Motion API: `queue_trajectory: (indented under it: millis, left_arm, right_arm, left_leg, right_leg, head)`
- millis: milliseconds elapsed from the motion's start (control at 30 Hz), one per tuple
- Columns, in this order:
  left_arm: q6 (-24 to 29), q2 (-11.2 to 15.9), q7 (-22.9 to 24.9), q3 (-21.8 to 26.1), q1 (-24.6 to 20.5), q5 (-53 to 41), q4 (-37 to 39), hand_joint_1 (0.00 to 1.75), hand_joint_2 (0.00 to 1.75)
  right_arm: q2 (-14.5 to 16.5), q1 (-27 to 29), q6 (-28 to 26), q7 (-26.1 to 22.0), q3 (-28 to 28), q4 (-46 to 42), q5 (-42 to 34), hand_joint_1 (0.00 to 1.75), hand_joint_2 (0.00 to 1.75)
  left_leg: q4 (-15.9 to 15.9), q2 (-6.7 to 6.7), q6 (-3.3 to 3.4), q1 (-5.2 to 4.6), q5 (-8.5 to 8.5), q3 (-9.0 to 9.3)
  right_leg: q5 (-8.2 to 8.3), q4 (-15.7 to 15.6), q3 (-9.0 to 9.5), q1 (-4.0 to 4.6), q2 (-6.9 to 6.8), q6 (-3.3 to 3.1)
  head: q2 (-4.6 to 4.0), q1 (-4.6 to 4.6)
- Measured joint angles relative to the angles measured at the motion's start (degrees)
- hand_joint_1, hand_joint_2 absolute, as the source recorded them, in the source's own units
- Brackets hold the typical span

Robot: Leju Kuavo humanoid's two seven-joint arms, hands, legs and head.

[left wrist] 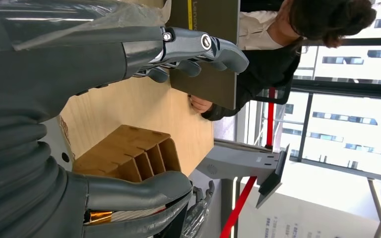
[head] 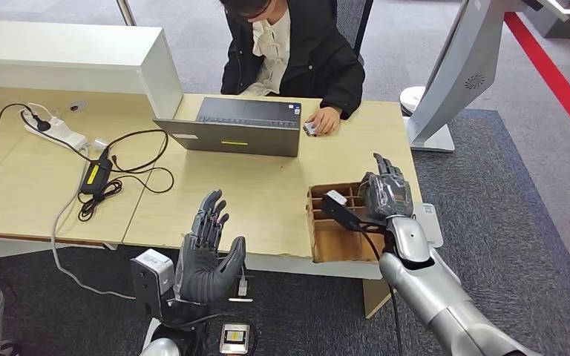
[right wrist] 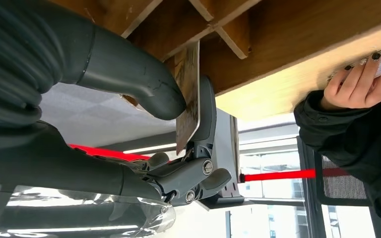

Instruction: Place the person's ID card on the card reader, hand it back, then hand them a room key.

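Card [right wrist: 187, 94] pinched between thumb and fingers of right robot hand [head: 384, 194], just over the cardboard divider box [head: 325, 239] at the tabletop [head: 267, 200] edge. Left robot hand [head: 206, 252] raised near the front edge, fingers spread, holding nothing. Person's hand [head: 323, 121] resting beside the laptop [head: 231, 127] on a small object, well apart from both robot hands
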Motion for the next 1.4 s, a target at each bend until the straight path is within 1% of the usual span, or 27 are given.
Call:
queue_trajectory:
  millis: [267, 500, 667, 900, 1067, 1200, 1400]
  left_arm:
    - [-0.15, 0.02, -0.61, -0.01, -0.41, 0.57, 0.31, 0.00, 1.75]
    - [-0.03, -0.40, -1.82, -0.15, -0.64, 0.97, 0.81, 0.00, 1.75]
    - [0.18, -0.56, -2.02, -0.21, -0.82, 1.24, 1.07, 0.00, 1.75]
    - [0.04, -0.80, -2.24, -0.25, -1.05, 1.61, 1.53, 0.00, 1.75]
    - [-0.76, -0.96, -2.52, -0.28, -1.63, 2.03, 2.02, 0.00, 1.75]
    - [-1.44, -1.15, -2.63, -0.33, -2.19, 2.38, 2.36, 0.00, 1.75]
    - [-1.79, -1.31, -2.64, -0.68, -3.13, 2.86, 2.72, 0.00, 1.75]
  right_arm:
    - [-0.22, -0.29, -1.01, 0.39, -0.02, -3.38, 2.11, 1.75, 1.75]
    - [-0.89, -3.75, -1.16, 1.32, -0.08, -7.89, 3.89, 1.75, 1.75]
    - [-1.31, -6.38, -0.02, 2.02, -0.07, -11.06, 5.11, 1.75, 1.75]
    - [-1.47, -8.69, 0.88, 2.10, -0.02, -13.26, 5.39, 1.75, 1.75]
    - [-1.45, -9.72, 2.22, 1.50, 0.30, -13.20, 5.39, 1.75, 1.75]
    - [-0.97, -12.20, 3.36, 0.50, 0.96, -11.63, 5.19, 1.75, 1.75]
    - [1.86, -18.06, 4.38, -1.84, 2.44, -4.41, 1.19, 1.75, 1.75]
  left_leg:
    - [0.00, 0.00, 0.00, 0.00, 0.00, 0.00]
    - [0.01, 0.01, 0.00, 0.00, 0.01, 0.00]
    - [0.01, 0.02, 0.00, 0.00, 0.01, 0.00]
    - [0.01, 0.01, 0.00, 0.00, 0.01, 0.00]
    - [0.00, 0.00, 0.00, 0.00, 0.01, -0.02]
    - [0.00, 0.00, 0.00, 0.00, 0.01, -0.03]
    - [0.00, 0.00, 0.00, 0.00, 0.02, -0.04]
  right_leg:
    - [0.00, 0.01, 0.00, 0.00, 0.00, 0.00]
    - [0.01, 0.01, 0.00, 0.00, 0.01, 0.00]
    - [0.02, 0.01, -0.01, 0.00, 0.01, 0.00]
    - [0.02, 0.01, -0.01, 0.00, 0.01, 0.00]
    - [0.02, 0.02, 0.00, 0.00, 0.01, 0.00]
    - [0.02, 0.03, 0.00, 0.00, 0.00, 0.00]
    - [0.02, 0.06, -0.02, 0.00, 0.00, 0.00]
  head:
    - [0.00, 0.00]
    - [0.00, 0.01]
    - [0.00, 0.00]
    - [0.00, 0.00]
    - [0.00, 0.00]
    - [0.00, 0.00]
    - [0.00, 0.00]
